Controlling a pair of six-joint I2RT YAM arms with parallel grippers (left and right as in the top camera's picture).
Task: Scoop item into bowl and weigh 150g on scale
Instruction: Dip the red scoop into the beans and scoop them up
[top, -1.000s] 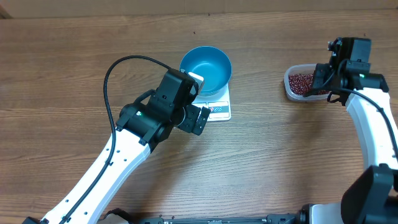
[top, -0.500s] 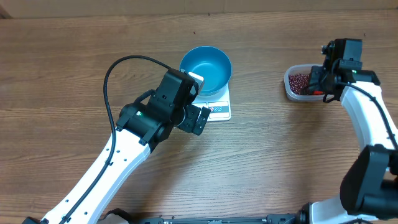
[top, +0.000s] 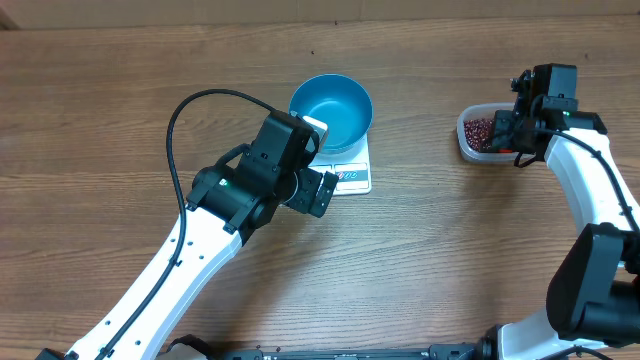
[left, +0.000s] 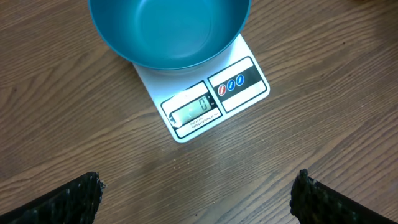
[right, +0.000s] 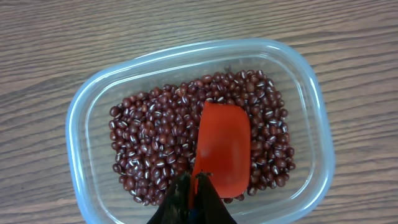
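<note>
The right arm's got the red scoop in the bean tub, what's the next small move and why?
Probably tilt the red scoop down and push it into the beans to load it. The right gripper is shut on it, it looks empty, and the blue bowl on the scale holds nothing.

The bowl (left: 168, 31), its far rim cropped, hides the rear of the scale (left: 214, 99).
</note>
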